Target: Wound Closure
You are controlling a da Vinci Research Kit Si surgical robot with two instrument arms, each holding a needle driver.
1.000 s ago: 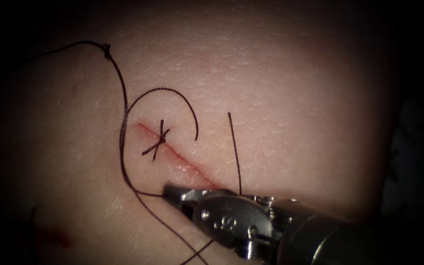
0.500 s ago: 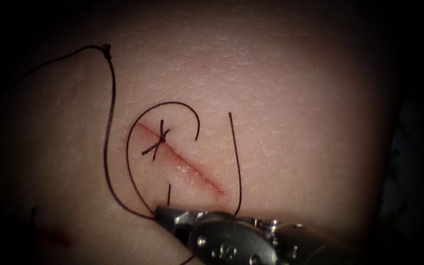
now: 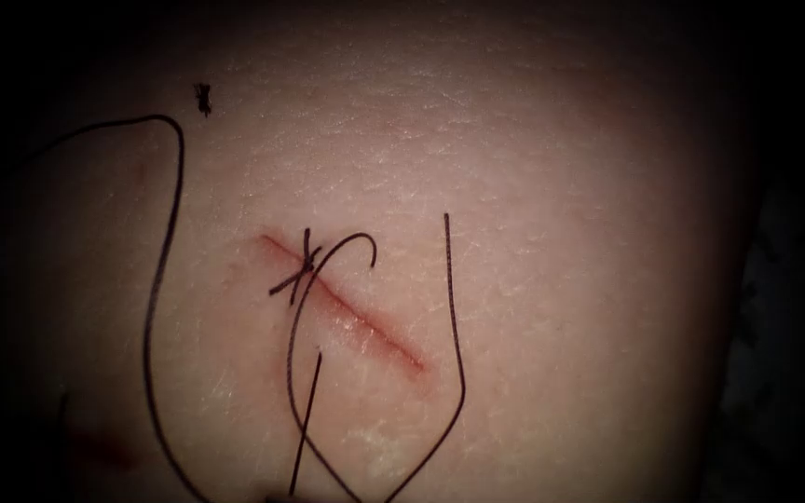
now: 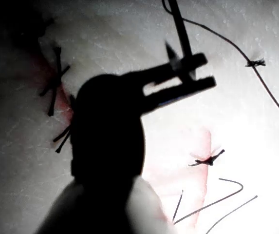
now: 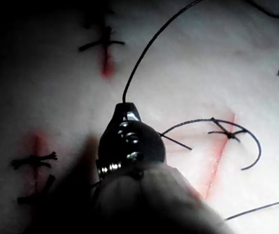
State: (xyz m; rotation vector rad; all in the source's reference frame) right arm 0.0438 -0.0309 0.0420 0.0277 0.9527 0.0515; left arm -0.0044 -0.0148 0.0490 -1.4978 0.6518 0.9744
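Tissue with stitched cut (wrist views: left hand grips needle, right hand grips thread).

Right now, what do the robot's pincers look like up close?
The left pincer looks like two straight, flat, dark bars sticking out of a rounded dark body. The right pincer is dark shiny metal that narrows to a pointed tip, with small bright rivets on its round head.

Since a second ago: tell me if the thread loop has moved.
Yes. The thread loop slid right: it lay left of the cut's top end, now crosses the cut below the stitch. Right tool holds thread.
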